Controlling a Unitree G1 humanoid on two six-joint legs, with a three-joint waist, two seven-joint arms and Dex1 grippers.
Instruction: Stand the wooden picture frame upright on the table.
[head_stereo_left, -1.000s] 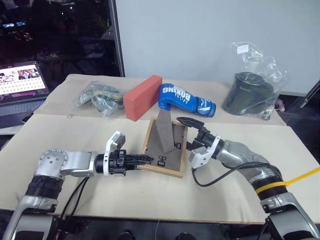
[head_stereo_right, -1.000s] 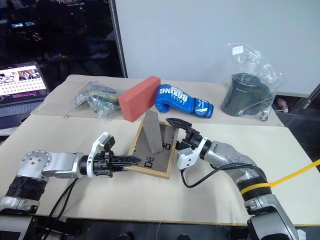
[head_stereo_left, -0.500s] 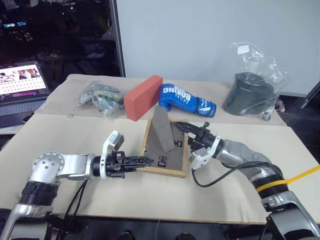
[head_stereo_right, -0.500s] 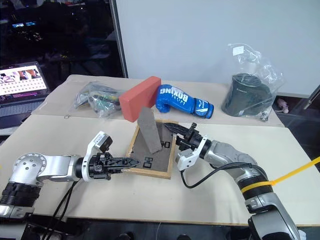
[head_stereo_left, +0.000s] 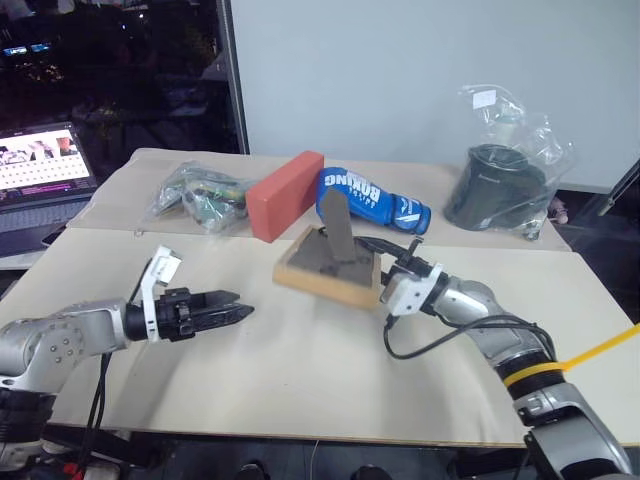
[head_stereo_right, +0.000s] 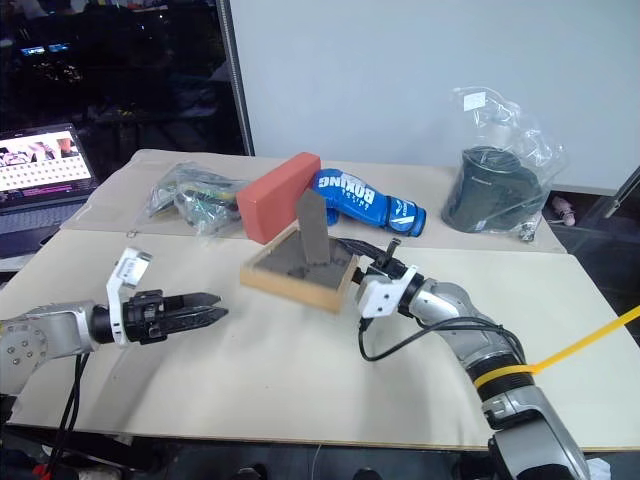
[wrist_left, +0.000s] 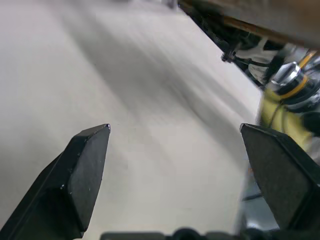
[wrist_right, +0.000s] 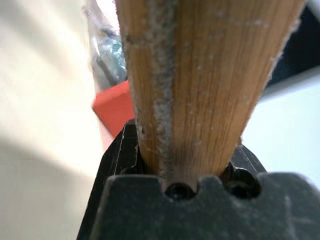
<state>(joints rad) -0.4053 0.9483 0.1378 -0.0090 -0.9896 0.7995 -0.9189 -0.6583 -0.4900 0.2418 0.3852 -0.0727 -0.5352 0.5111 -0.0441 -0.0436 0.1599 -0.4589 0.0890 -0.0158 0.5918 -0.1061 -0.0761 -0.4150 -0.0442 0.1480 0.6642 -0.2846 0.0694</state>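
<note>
The right gripper (head_stereo_left: 385, 262) was clamped on the right edge of the wooden picture frame (head_stereo_left: 327, 268), which was raised off the table (head_stereo_left: 300, 370) back-side up, fold-out stand (head_stereo_left: 336, 232) projecting upward, in front of the red block (head_stereo_left: 285, 194). The left gripper (head_stereo_left: 232, 309) hovered with fingers spread and empty, well apart from the frame.
</note>
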